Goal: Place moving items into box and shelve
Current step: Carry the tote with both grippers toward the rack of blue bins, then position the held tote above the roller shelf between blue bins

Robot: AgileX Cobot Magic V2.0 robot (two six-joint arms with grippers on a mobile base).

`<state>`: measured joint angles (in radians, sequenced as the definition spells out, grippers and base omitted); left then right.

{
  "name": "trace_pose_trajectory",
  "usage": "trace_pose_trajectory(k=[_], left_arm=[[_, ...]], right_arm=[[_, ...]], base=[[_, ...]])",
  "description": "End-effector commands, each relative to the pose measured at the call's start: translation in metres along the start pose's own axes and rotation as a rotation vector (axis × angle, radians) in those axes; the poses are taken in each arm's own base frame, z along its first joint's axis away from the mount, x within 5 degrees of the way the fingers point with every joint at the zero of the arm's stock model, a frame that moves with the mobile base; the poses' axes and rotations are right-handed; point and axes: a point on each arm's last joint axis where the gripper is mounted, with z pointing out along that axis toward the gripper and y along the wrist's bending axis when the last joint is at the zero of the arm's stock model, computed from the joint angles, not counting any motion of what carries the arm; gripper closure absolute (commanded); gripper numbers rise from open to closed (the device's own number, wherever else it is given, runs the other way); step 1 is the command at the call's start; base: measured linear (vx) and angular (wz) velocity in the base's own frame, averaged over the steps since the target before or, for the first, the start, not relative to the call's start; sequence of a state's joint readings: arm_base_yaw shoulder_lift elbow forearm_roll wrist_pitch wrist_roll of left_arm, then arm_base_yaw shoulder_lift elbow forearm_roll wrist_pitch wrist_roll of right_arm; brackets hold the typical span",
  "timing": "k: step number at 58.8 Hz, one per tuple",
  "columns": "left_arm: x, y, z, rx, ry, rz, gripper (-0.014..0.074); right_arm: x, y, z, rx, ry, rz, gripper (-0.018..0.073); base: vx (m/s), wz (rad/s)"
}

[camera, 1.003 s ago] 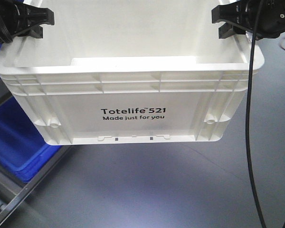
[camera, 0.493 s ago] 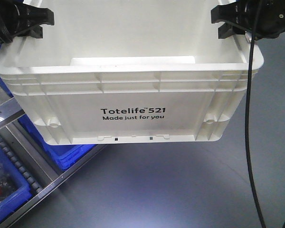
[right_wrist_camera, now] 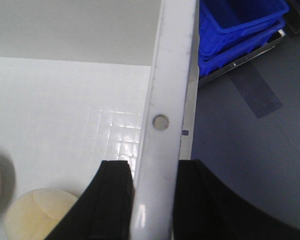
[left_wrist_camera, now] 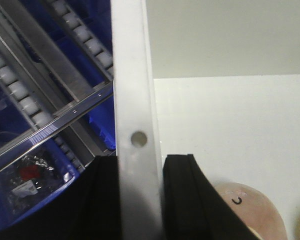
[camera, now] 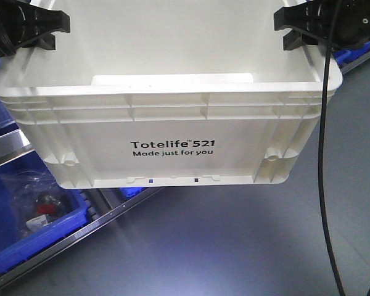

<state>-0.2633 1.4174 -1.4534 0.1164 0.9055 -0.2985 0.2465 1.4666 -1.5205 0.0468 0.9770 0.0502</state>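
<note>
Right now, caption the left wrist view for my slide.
Left gripper clamps the cream box rim; pinkish plush ball inside, blue bins and roller shelf beyond.

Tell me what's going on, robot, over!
Left hand shut on box rim; right hand too. Carried in the air; inside, pink ball and yellow ball. Blue bins below, left side.

The box [camera: 172,123] hangs between the left gripper [left_wrist_camera: 140,165] and right gripper [right_wrist_camera: 152,170], each astride a side rim, with one plush ball [left_wrist_camera: 245,210] inside near its left wall, a second plush ball [right_wrist_camera: 40,212] near its right, and a bin [camera: 12,246] below-left.
</note>
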Motion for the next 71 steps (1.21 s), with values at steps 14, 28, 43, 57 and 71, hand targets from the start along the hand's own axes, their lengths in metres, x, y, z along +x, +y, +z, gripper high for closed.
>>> trace_pose_trajectory(k=[14, 28, 43, 57, 71], left_arm=[[-0.0225, -0.0004, -0.0315, 0.026, -0.224, 0.021, 0.0619], [-0.0225, -0.0004, -0.0315, 0.026, -0.224, 0.021, 0.0619], [-0.0225, -0.0004, -0.0315, 0.026, -0.224, 0.021, 0.0619], [-0.0225, -0.0004, -0.0321, 0.026, -0.225, 0.021, 0.0619], [-0.0225, -0.0004, -0.0315, 0.026, -0.224, 0.021, 0.0619]], right_arm=[[-0.0193, 0.0014, -0.0356, -0.014, -0.22, -0.011, 0.0572], [-0.0193, 0.0014, -0.0356, -0.014, -0.22, -0.011, 0.0572], [-0.0193, 0.0014, -0.0356, -0.014, -0.22, -0.011, 0.0572], [-0.0193, 0.0014, -0.0356, -0.014, -0.22, -0.011, 0.0572], [-0.0193, 0.0014, -0.0356, -0.014, -0.22, -0.011, 0.0572]], base=[[-0.11, 0.44], [-0.1, 0.38], [-0.06, 0.26], [-0.01, 0.08], [0.02, -0.01]])
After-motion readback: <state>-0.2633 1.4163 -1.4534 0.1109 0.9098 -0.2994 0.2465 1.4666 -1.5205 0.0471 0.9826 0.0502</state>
